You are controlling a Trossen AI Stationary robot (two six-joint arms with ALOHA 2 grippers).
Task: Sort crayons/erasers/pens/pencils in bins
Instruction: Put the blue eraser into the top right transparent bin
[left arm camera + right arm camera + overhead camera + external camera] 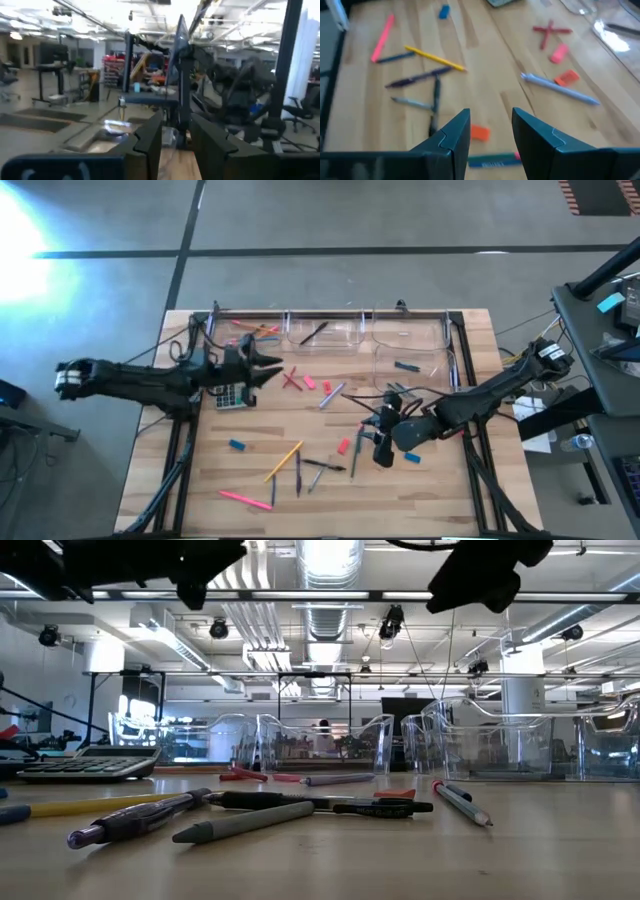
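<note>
You are early in the sort: the bins [345,330] along the far edge hold only a few sticks, while most pencils [283,462], pens [325,466] and erasers [237,445] lie scattered over the wooden surface [270,420]. Your left gripper [268,363] hovers near the calculator [229,394], fingers narrow and empty. Your right gripper [491,131] hangs partly open over an orange eraser [480,132]. Beyond is a workshop hall.

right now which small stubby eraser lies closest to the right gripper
The small orange-red eraser, just ahead of the right gripper; the pink, red and blue ones lie farther off.
</note>
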